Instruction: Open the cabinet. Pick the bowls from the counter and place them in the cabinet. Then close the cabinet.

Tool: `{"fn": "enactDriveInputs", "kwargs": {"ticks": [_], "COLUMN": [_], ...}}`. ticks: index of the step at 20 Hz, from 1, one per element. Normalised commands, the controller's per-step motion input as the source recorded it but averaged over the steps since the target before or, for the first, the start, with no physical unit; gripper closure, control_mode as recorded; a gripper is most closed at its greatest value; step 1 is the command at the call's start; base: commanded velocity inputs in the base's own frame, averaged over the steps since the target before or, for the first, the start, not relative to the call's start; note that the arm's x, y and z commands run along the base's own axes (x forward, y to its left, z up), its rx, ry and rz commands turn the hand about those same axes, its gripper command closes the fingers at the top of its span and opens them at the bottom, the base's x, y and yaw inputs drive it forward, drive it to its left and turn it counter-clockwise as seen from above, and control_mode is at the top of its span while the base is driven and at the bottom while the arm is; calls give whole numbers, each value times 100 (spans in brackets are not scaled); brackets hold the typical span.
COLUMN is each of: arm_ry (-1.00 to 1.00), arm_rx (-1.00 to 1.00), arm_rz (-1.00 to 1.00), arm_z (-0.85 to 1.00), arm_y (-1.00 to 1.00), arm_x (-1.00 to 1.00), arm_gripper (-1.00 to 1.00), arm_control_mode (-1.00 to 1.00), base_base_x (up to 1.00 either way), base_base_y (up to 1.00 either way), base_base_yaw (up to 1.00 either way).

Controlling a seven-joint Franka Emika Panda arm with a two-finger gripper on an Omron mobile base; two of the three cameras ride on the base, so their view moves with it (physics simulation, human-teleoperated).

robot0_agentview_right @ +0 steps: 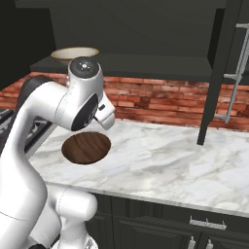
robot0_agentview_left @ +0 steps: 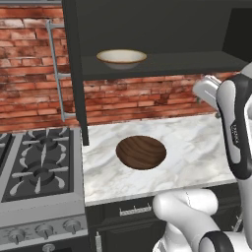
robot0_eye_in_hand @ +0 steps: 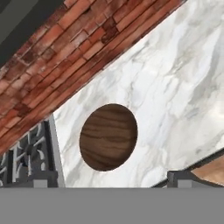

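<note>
Looking down past my tool [robot0_eye_in_hand: 107, 183], I have the dark wood-grain bowl [robot0_eye_in_hand: 108, 136] lying straight ahead of the tips, alone on the marble desk [robot0_eye_in_hand: 175, 96], with clear air between it and me; my tool is spread as wide as it goes and pinches nothing. The cream bowl [robot0_agentview_left: 121, 58] already sits on the shelf of the open cabinet [robot0_agentview_left: 162, 63], above and beyond my tool's line toward the brown one, so I judge one bowl stowed, one left to fetch, and the doors left to shut after that. The risk I see from here is the grasp itself: the brown bowl is wide and shallow, so I must pinch its rim, and a tip landing on the sloped inside could skid and push the bowl along the smooth desk toward the stovetop [robot0_eye_in_hand: 30, 153] to one side of it. Lifting it, I could also knock the shelf edge or the open door [robot0_agentview_left: 74, 74]. Counted: two bowls, one cabinet, one desk, one stovetop, one tool.
</note>
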Motion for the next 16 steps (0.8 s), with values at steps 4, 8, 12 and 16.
{"fn": "enactDriveInputs", "kwargs": {"ticks": [4, 8, 12, 16], "arm_ry": [8, 6, 9, 7], "arm_rx": [-5, -4, -3, -3], "arm_rz": [4, 1, 2, 3], "arm_z": [-38, -30, -37, -37], "arm_y": [0, 0, 0, 0], "arm_x": [-7, -4, 0, 0], "arm_gripper": [-100, -100, -100, -100], "arm_control_mode": [-100, -100, -100, -100], "base_base_x": [0, 0, 0, 0], "base_base_y": [0, 0, 0, 0], "base_base_yaw": [0, 0, 0, 0]}}
